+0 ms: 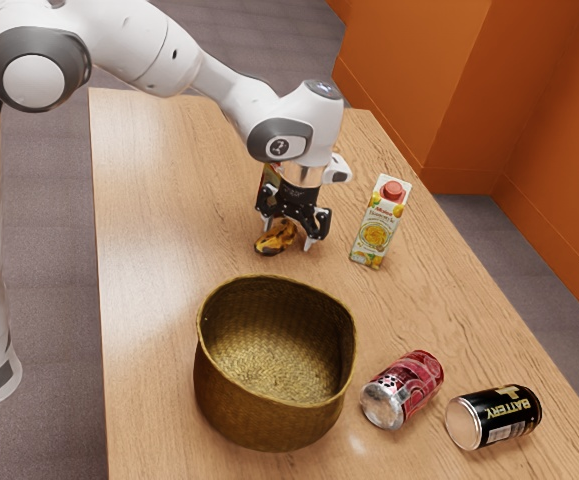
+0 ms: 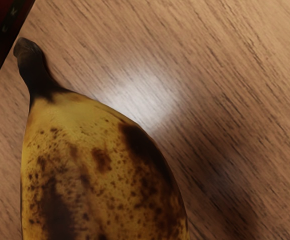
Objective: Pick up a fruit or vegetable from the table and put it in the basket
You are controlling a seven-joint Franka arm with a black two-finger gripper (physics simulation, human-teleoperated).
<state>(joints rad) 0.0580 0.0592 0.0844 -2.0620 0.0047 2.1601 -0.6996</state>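
Observation:
My gripper [image 1: 288, 236] is low over the table in the exterior view, its fingers spread apart and open. A spotted yellow-brown banana [image 1: 275, 239] lies on the tabletop just under the hand, partly between the fingers; contact with them cannot be made out. In the wrist view the banana [image 2: 99, 170] is large and close, with its dark stem pointing away from the hand. The woven basket [image 1: 276, 412] stands upright on the table, nearer the exterior view's bottom edge than the gripper.
A juice carton [image 1: 376, 223] stands right of the hand in the exterior view. A red can [image 1: 403, 388] and a black battery-labelled can [image 1: 494, 416] lie right of the basket. Behind the gripper is a partly hidden box [image 1: 270, 176]; a dark red object [image 2: 4, 35] is near the banana's stem.

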